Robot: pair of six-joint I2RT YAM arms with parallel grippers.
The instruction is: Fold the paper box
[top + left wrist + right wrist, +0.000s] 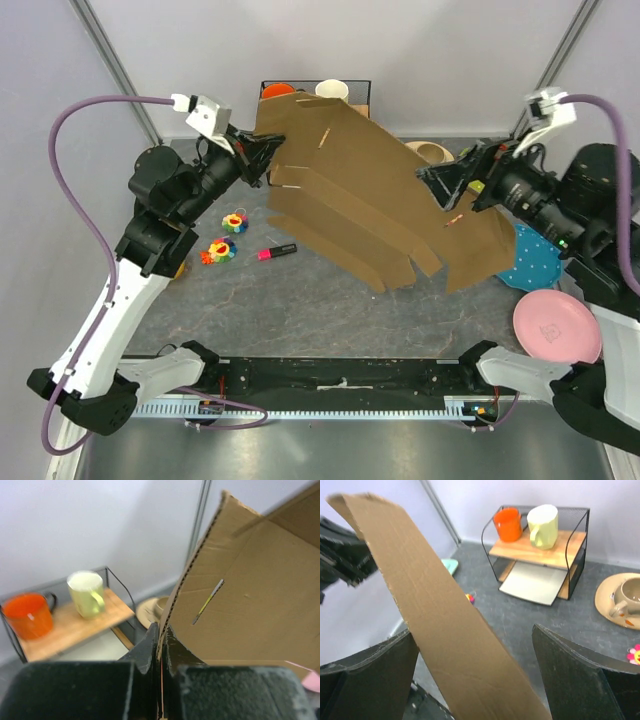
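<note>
The paper box, a flat brown corrugated sheet with flaps and creases, hangs tilted above the table between both arms. My left gripper is shut on its upper left edge. In the left wrist view the fingers pinch the corrugated edge of the box. My right gripper stands open at the box's right side. In the right wrist view a strip of the box passes between the wide-apart fingers, close to the left one; whether it touches that finger I cannot tell.
A wire rack at the back holds an orange mug, a pale yellow mug and a white tray. A tan saucer with cup, blue dotted plate, pink plate, flower toys and pink marker lie around.
</note>
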